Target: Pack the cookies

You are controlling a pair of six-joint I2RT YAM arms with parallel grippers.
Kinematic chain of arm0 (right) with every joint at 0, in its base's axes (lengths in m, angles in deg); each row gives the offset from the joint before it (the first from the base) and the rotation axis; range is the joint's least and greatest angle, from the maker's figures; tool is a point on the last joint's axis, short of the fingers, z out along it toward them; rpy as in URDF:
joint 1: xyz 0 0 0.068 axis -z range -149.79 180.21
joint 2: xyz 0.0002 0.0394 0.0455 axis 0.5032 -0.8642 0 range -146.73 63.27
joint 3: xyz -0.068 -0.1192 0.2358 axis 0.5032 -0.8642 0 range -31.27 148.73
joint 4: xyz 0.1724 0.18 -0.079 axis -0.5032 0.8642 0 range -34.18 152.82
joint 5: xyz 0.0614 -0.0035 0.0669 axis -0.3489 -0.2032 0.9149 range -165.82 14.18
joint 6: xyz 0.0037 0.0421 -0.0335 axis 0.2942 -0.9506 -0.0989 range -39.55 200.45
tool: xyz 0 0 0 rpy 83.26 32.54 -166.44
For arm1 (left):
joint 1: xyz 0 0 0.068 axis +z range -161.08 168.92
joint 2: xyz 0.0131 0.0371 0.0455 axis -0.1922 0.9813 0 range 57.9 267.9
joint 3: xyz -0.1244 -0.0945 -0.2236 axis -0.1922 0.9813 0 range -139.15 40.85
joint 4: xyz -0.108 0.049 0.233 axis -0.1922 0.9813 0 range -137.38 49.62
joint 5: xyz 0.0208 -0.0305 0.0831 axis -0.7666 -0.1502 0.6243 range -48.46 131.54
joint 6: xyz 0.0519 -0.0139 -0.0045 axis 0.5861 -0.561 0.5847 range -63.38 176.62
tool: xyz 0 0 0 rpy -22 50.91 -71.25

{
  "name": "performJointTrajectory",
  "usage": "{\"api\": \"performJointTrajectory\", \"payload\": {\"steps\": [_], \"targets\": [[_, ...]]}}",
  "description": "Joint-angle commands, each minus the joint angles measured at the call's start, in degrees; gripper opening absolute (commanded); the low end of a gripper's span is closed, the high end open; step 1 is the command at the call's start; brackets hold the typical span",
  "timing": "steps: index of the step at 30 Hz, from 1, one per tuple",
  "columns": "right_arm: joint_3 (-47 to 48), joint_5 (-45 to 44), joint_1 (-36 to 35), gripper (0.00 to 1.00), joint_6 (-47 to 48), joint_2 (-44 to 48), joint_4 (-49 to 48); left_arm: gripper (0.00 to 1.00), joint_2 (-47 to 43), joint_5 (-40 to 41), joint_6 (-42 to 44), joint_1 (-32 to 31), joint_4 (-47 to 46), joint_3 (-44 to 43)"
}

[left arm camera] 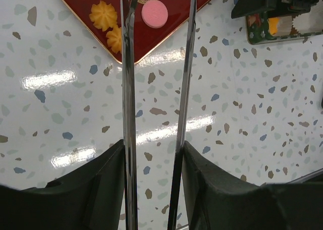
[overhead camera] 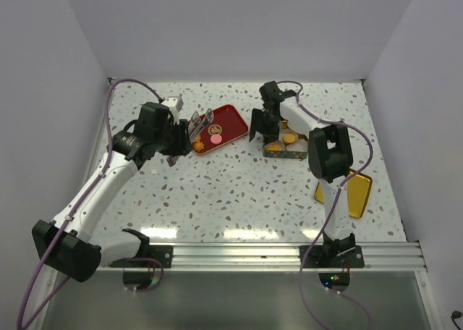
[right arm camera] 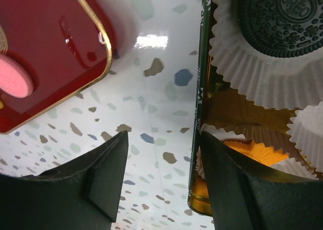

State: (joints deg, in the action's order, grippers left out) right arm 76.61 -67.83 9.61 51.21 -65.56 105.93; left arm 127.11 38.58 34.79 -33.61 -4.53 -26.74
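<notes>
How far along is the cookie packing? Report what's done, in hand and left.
Done: an Oreo and an orange cookie sit in paper cups in the box. In hand: the left gripper holds tongs reaching toward the red tray; the right gripper, open, straddles the box wall. Left: at least two orange cookies and the pink cookie lie on the tray.

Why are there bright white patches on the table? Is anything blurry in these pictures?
Top view: white glare sits on the glossy table near its front edge. Left wrist view: the same glare streaks show, and the tongs shine like mirrors. Right wrist view: the close, dark fingers look slightly soft, and the red tray glints.
</notes>
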Motion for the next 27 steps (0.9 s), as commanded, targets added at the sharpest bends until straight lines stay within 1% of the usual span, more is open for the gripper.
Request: {"api": "performJointTrajectory", "payload": {"steps": [1,8,10,11,13,14,15,16,19,21,24,27], "targets": [[-0.5,4.8,-1.5,0.62,-2.7,3.9,-1.8,0.49,-2.1,0.7,-0.1,0.2,-0.7,-0.5],[-2.9,11.0,-6.0,0.62,-5.1,7.4,-4.2,0.49,-0.8,1.8,1.3,0.2,0.0,0.2],[-3.5,10.8,-6.5,0.63,-5.2,8.5,-3.8,0.49,-0.4,1.8,1.5,0.2,-0.5,0.4],[-3.5,9.9,-6.5,0.65,-4.8,9.5,-3.2,0.49,-0.1,1.8,1.6,0.3,-0.6,0.4],[-1.8,7.1,-6.4,0.74,-2.7,10.4,0.4,0.49,0.7,1.6,2.0,0.2,-0.8,0.4],[-0.7,3.6,-6.4,0.78,-1.7,10.5,2.0,0.49,1.0,1.6,2.2,0.2,-0.9,0.5],[1.4,1.9,-6.3,0.86,-0.1,11.1,5.2,0.49,1.9,1.4,2.6,0.2,-1.0,0.4],[2.5,0.6,-6.1,0.89,0.7,11.1,6.8,0.49,2.4,1.3,2.8,0.2,-1.0,0.4],[5.7,-4.1,-5.5,0.94,2.7,13.3,11.8,0.49,4.6,1.3,4.1,0.2,-1.0,0.0],[6.2,-6.8,-5.0,0.95,3.7,15.4,14.1,0.48,6.8,1.2,5.3,0.2,-0.9,-0.4],[4.9,-7.9,-4.4,0.96,5.0,22.8,16.1,0.47,9.9,1.2,6.5,0.1,-1.5,-0.9],[1.7,-9.0,-4.1,0.97,5.6,27.6,17.3,0.47,13.3,1.3,7.1,-0.2,-2.0,-1.8]]}}
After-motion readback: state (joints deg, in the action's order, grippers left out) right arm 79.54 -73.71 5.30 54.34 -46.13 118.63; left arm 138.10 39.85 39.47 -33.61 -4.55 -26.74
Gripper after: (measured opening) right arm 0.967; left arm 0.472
